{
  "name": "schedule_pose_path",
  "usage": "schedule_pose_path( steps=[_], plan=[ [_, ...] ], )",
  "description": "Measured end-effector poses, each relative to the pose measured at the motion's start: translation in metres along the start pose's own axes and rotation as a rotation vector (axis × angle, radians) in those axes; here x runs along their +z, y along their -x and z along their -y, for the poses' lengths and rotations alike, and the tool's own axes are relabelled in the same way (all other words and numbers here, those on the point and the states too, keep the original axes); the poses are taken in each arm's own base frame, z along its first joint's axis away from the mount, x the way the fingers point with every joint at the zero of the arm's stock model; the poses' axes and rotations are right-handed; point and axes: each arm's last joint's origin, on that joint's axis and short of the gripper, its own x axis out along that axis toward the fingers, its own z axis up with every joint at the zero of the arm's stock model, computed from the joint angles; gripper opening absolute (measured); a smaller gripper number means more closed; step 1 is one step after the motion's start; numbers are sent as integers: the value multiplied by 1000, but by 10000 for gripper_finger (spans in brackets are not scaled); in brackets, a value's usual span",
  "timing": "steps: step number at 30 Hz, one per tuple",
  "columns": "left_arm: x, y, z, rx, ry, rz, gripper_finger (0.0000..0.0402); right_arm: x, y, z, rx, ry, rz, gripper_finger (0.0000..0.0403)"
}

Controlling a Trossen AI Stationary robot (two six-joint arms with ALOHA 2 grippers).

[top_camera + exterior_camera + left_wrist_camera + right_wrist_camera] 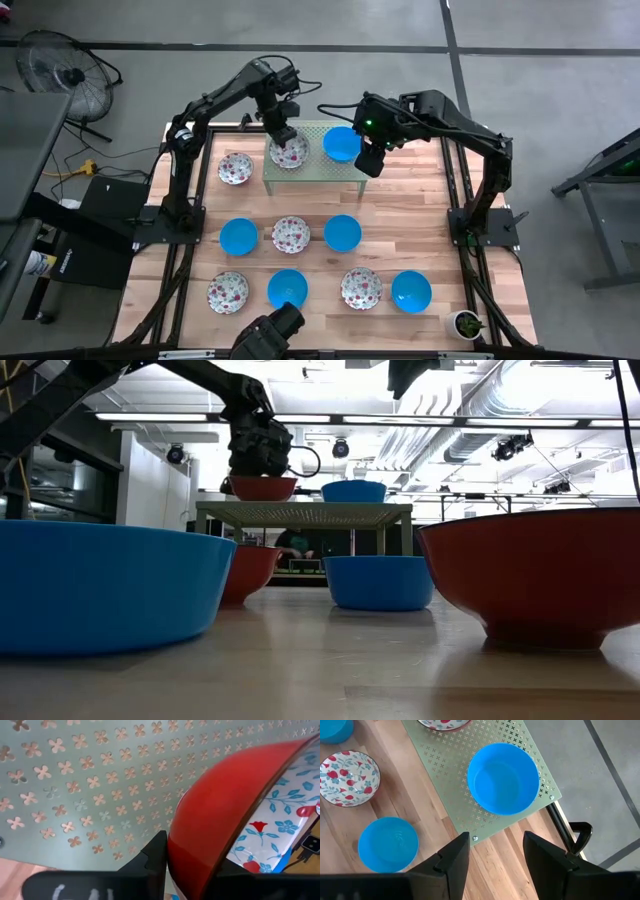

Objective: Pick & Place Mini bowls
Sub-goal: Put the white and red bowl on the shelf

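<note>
The pale green perforated rack (pixel 312 160) stands at the table's far side. On it are a blue mini bowl (pixel 341 143) and a floral mini bowl (pixel 291 152), which is red outside (pixel 262 487). My left gripper (pixel 283 133) comes down on the floral bowl's far rim and is shut on it. My right gripper (pixel 495 855) is open and hovers off the rack's near right corner, touching nothing. The blue bowl (pixel 503 778) sits on its base on the rack just beyond the right fingers. My left gripper holds the floral bowl by its far rim, one finger (pixel 156 852) on the red outer wall (pixel 200 845) and the other inside the bowl. The fingers come from above, pointing down. The bowl is upright with its base at the rack's top (pixel 305 512); I cannot tell whether it rests there.
Several more mini bowls stand on the wooden table: a floral one (pixel 235 168) left of the rack, a middle row of blue (pixel 238 236), floral (pixel 291 234), blue (pixel 342 232), and a near row of alternating floral and blue. A small potted plant (pixel 465 323) sits at the near right corner.
</note>
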Motion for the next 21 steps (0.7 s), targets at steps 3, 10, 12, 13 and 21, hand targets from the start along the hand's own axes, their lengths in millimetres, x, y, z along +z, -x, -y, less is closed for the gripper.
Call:
schedule_pose_path(
  steps=[3,10,12,13,21],
  plan=[
    [1,0,0,-1,-10,10,42,0,0,0,0,0,0,174],
    [3,-1,2,-2,-34,29,43,0,0,0,0,0,0,173],
    [3,-1,2,-2,-42,29,43,0,0,0,0,1,0,174],
    [3,-1,2,-2,-44,29,43,0,0,0,0,1,0,174],
    [6,-1,1,13,-54,50,82,0,0,0,0,1,0,173]
  ],
)
